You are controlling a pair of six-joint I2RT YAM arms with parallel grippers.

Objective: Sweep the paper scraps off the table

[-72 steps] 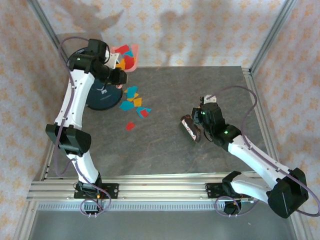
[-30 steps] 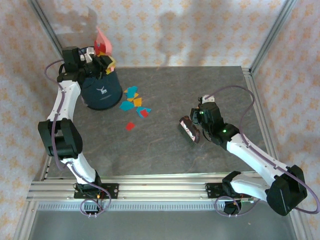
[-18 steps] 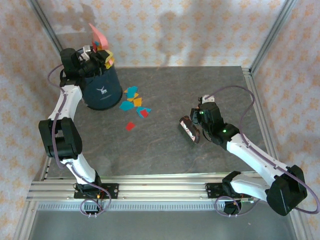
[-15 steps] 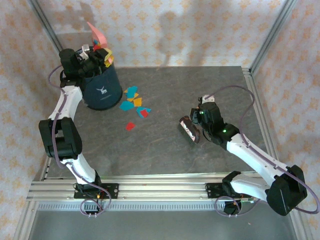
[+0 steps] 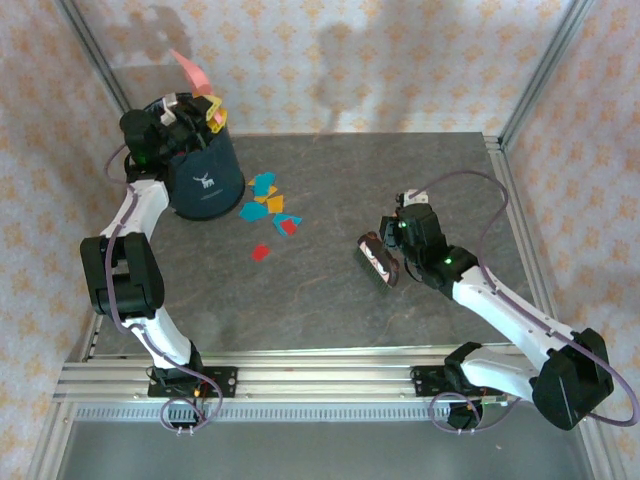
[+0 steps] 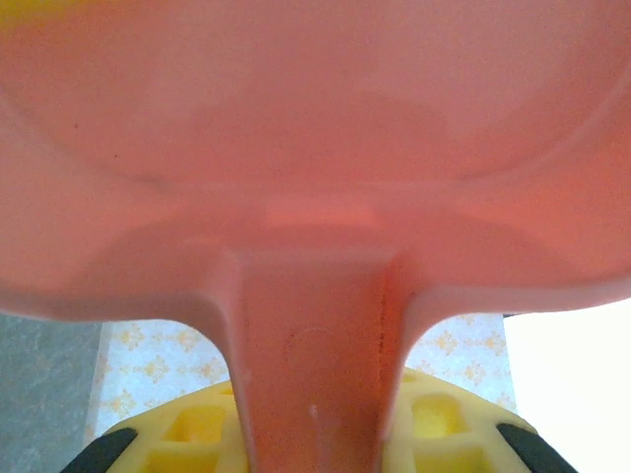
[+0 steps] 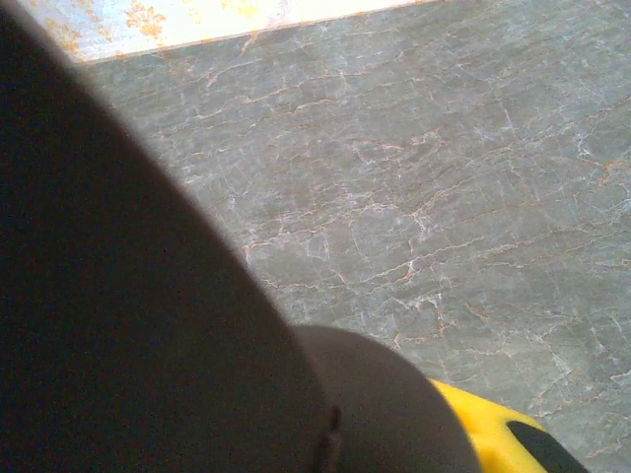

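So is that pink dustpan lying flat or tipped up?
Tipped up: the pink dustpan stands steeply above the dark bin, its handle clamped in the left end effector.

The irregular paper scraps (image 5: 268, 200) are showing red, yellow-orange and teal. The dark grey table (image 5: 330, 300) is showing pale stone veining. The plastic dustpan (image 6: 315, 148) is showing pink, the round bin (image 5: 210, 185) navy with a white emblem, the oblong brush (image 5: 378, 260) dark brown.

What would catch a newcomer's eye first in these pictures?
The pink dustpan tipped up over the dark blue bin at the far left corner of the table, held by the left gripper. Then the bright red, yellow and teal paper scraps lying just right of the bin, and the right gripper holding a dark brush mid-table.
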